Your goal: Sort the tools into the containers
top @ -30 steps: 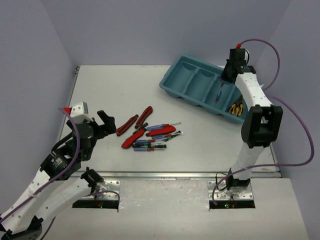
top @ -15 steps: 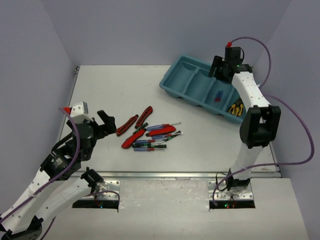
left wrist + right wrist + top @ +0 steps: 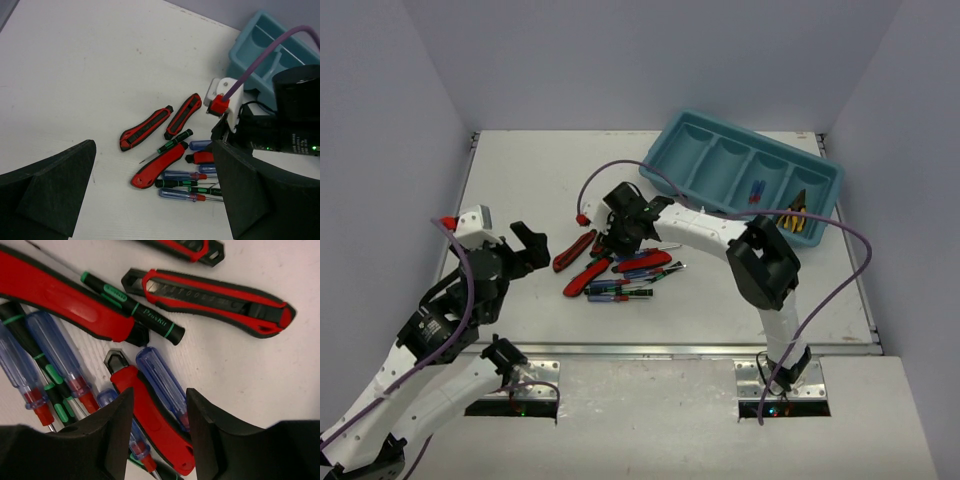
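- White table (image 3: 520, 180), purple walls (image 3: 620, 60); loose tools (image 3: 590, 277) lie mid-table, near-left of the tray (image 3: 665, 165).
- One cutter (image 3: 150, 422) and a blue screwdriver (image 3: 160, 377) lie touching beneath the right gripper (image 3: 160, 395), jaws apart, empty.
- The cutter looks stiff, light and rubber-sided: pinch mid-handle. The smooth screwdriver may roll.
- Left gripper (image 3: 528, 248) hangs wide open, left of the pile.

White worktop (image 3: 535, 185), pale lilac walls (image 3: 620, 60).
Worktop fills centre of the top view, matte, faintly speckled; walls close it in at left, back and right. Metal strip (image 3: 650, 348) runs along its lower edge, grey ledge (image 3: 650, 420) below.
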